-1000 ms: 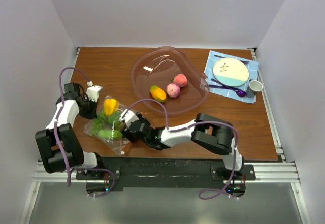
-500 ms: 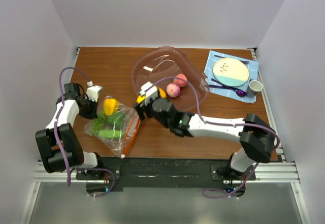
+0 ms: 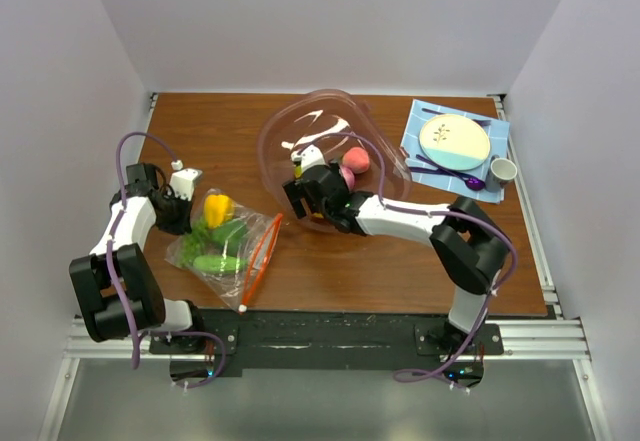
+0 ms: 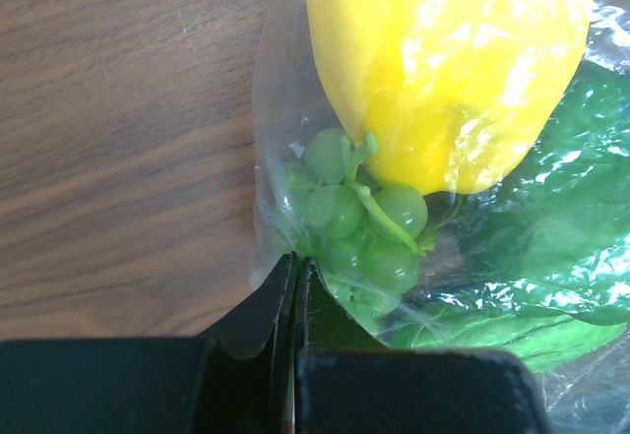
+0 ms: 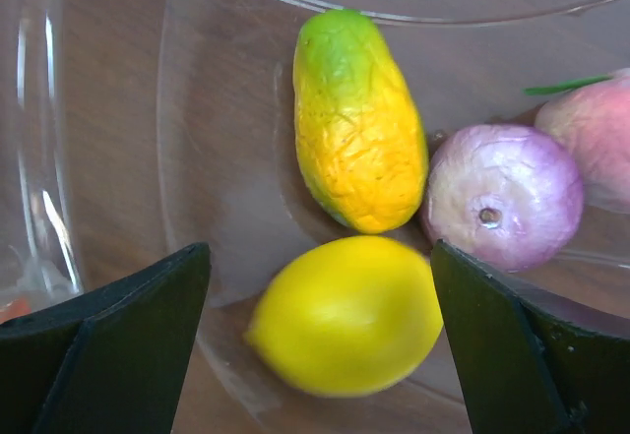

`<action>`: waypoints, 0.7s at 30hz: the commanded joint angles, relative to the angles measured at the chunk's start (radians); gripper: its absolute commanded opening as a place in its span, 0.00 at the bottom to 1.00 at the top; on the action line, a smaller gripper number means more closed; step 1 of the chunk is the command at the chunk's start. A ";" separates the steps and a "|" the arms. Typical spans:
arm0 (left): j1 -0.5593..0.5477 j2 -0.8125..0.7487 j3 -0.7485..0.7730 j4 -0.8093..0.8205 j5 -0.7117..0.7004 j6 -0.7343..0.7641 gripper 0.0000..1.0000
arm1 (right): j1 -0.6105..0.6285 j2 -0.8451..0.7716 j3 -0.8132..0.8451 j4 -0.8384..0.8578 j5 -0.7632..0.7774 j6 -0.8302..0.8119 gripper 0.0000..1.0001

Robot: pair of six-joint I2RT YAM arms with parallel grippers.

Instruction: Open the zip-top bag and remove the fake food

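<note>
The zip-top bag (image 3: 225,249) lies at the left front, its orange-red zip strip (image 3: 262,251) gaping in a loop. Inside it are a yellow pepper (image 3: 216,207), a green cucumber (image 3: 215,262) and green grapes (image 4: 354,217). My left gripper (image 3: 190,216) is shut on the bag's far corner (image 4: 281,247). My right gripper (image 3: 300,193) is open over the clear pinkish bowl (image 3: 268,146). In the right wrist view a slightly blurred lemon (image 5: 345,316) sits loose between its fingers (image 5: 128,326), touching neither. An orange mango (image 5: 359,163) and a pink-purple fruit (image 5: 502,198) lie beside it.
A pink peach (image 3: 355,159) also lies in the bowl. At the back right a blue mat (image 3: 420,121) holds a plate (image 3: 455,141), a purple spoon (image 3: 470,183) and a cup (image 3: 502,171). White walls close in on three sides.
My right gripper left the bag, carried the lemon up and right to the bowl, and opened; the lemon is now loose. The bag's mouth now gapes. The left arm has not moved.
</note>
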 commanded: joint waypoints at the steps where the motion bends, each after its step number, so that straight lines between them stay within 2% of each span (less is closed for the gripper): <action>1: 0.011 -0.025 0.016 -0.009 0.015 0.015 0.00 | 0.005 -0.146 -0.011 0.030 0.058 -0.005 0.99; 6: 0.011 -0.019 0.013 -0.003 0.016 0.007 0.00 | 0.060 -0.267 -0.106 0.102 -0.014 -0.082 0.99; 8: 0.011 -0.016 0.016 -0.004 0.021 0.003 0.00 | 0.103 -0.309 -0.140 0.116 -0.046 -0.102 0.85; 9: 0.011 -0.016 0.018 -0.003 0.021 0.001 0.00 | 0.120 -0.321 -0.153 0.125 -0.057 -0.105 0.69; 11: 0.011 -0.013 0.018 -0.003 0.022 -0.002 0.00 | 0.187 -0.344 -0.206 0.170 -0.077 -0.125 0.53; 12: 0.011 -0.014 0.018 -0.003 0.022 -0.004 0.00 | 0.207 -0.346 -0.222 0.187 -0.086 -0.126 0.38; 15: 0.011 -0.014 0.021 -0.004 0.024 -0.004 0.00 | 0.249 -0.312 -0.291 0.256 -0.190 -0.087 0.21; 17: 0.010 -0.014 0.024 -0.007 0.021 -0.004 0.00 | 0.260 -0.259 -0.325 0.309 -0.233 -0.045 0.22; 21: 0.010 -0.017 0.030 -0.015 0.018 -0.002 0.00 | 0.286 -0.160 -0.330 0.381 -0.295 -0.023 0.29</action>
